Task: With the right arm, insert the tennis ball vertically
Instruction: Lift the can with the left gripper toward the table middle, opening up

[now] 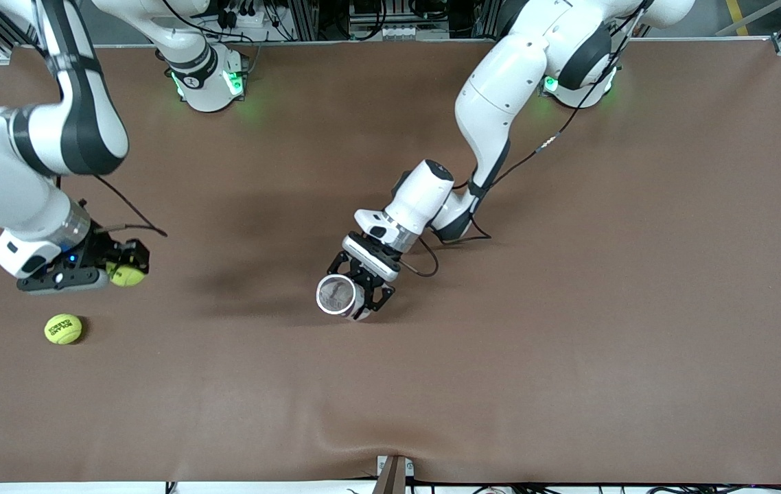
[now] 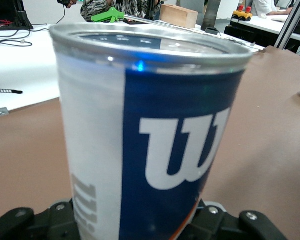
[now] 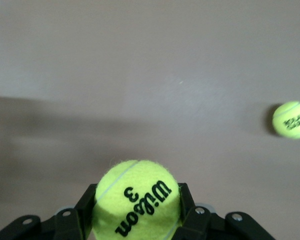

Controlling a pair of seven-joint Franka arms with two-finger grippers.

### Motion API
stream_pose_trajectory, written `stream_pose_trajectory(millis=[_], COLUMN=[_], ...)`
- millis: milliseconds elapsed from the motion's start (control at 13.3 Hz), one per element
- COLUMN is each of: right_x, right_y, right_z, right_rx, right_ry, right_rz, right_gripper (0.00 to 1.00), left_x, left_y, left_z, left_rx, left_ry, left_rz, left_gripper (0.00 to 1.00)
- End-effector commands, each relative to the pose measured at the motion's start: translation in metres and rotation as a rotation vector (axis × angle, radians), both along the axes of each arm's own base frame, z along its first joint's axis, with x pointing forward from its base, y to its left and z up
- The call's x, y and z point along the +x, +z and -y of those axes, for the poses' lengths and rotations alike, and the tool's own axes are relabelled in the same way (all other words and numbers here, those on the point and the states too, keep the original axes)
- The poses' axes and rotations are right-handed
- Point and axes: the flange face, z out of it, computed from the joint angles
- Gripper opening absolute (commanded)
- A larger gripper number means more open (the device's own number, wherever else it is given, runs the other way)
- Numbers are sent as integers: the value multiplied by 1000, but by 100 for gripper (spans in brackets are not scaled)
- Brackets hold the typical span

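Now a Wilson tennis ball (image 3: pixel 136 200) is being gripped by the right gripper (image 1: pixel 118 269), the Wilson can (image 1: pixel 337 295) clamped by the left gripper (image 1: pixel 357 296); a spare ball (image 1: pixel 63 328) is lying nearby.

The tennis ball (image 3: pixel 136 200) looks fuzzy and felt-like. The can (image 2: pixel 155 145) has a shiny metal rim and glossy printed wall. The table (image 1: pixel 569 343) cover is matt brown cloth.

The brown table (image 1: pixel 569 309) lies bare between the right gripper (image 1: pixel 123 271), which holds a tennis ball (image 1: pixel 127 275) near the right arm's end, and the left gripper (image 1: pixel 356 291), which grips an open can (image 1: pixel 337 295) at mid-table. A second ball (image 1: pixel 63 328) lies near that same end, closer to the front edge. Only the can and the left arm (image 1: pixel 493 116) stand in the way at the middle.
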Motion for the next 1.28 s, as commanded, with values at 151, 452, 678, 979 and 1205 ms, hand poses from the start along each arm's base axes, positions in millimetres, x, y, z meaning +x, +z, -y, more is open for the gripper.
stream_pose_trajectory(millis=[151,452,678,979,1205], right_x=[-43,-55,-55,-58,-57], right_y=[91,108,106,103,99], right_z=[-43,-83,-99,-122,-141], right_rx=[39,38,42,48,62], right_ry=[-8,-18,-13,-40,-70], right_rz=[-29,-39,-19,-11,9], right_gripper=[0,0,0,0,0], left_x=[-22,-28,-31,-34,-36], left_y=[6,9,3,-17,-30], left_z=[23,30,31,28,26], left_rx=[-63,-88,-83,-63,-50], left_ry=[24,33,31,33,34], left_rz=[-17,-33,-39,-57,-67], left_gripper=[74,74,74,78,77])
